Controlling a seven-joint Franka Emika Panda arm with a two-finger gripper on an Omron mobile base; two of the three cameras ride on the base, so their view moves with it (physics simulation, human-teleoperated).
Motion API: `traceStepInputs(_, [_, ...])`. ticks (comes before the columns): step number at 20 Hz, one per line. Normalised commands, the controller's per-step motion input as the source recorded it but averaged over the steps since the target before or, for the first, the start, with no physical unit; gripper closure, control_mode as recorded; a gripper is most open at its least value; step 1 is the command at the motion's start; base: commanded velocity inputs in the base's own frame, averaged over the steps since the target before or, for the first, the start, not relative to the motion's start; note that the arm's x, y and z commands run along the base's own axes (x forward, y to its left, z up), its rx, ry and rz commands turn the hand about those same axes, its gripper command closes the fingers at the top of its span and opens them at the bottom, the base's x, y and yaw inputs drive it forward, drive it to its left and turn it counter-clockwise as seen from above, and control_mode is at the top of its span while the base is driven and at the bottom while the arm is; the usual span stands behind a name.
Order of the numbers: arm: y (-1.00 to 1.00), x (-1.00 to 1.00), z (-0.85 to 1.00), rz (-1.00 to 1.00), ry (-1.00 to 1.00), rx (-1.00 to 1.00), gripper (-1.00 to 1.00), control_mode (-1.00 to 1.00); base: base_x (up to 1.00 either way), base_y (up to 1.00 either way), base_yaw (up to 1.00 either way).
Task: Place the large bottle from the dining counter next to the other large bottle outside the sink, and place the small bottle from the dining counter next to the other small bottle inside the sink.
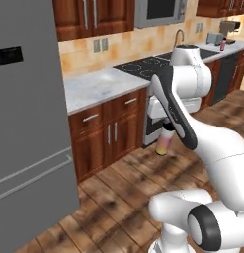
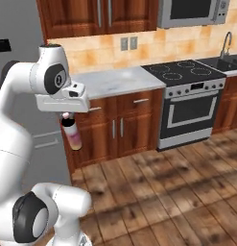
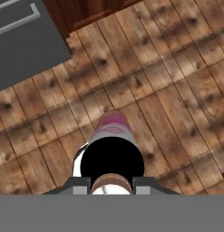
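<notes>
Fingers: clamped on the small knob on top of the bottle (image 3: pixel 112 136), one pad (image 3: pixel 81 186) on each side just above its black part.
Gripper (image 2: pixel 67 116): pointing straight down, well above the wooden floor (image 3: pixel 177 90).
Bottle: hangs upright from the gripper in mid-air; clear body with a pink-to-yellow fill in its lower part; seen at (image 2: pixel 73 134) and, partly behind the arm, at (image 1: pixel 165 141).
Below the bottle: bare floor planks, with the grey fridge (image 1: pixel 29 123) off to one side.
Behind it: brown cabinets (image 2: pixel 120 127) under a pale counter (image 2: pixel 117 80), then the stove (image 2: pixel 189 108).
Sink (image 2: pixel 224 61): far along the counter past the stove, with a faucet; its contents cannot be made out.
Far counter: a small pink bottle (image 1: pixel 223 45) stands beside a toaster (image 1: pixel 214 38).
</notes>
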Motion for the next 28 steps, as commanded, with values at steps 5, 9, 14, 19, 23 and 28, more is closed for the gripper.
traceStepInputs(5, [0.00, 0.00, 0.00, 0.00, 0.00, 0.00, 1.00, 1.00, 1.00, -0.42, -0.03])
traceStepInputs(9, [0.00, 0.00, 0.00, 0.00, 0.00, 0.00, 1.00, 1.00, 1.00, -0.38, 0.07])
traceStepInputs(14, [0.00, 0.00, 0.00, 0.00, 0.00, 0.00, 1.00, 1.00, 0.91, -0.61, 0.13])
traceStepInputs(19, [0.00, 0.00, 0.00, 0.00, 0.00, 0.00, 1.00, 1.00, 0.51, -0.82, 0.13])
traceStepInputs(23, [0.00, 0.00, 0.00, 0.00, 0.00, 0.00, 1.00, 1.00, 0.41, -0.95, 0.13])
traceStepInputs(28, [0.00, 0.00, 0.00, 0.00, 0.00, 0.00, 1.00, 1.00, 0.53, -0.91, 0.15])
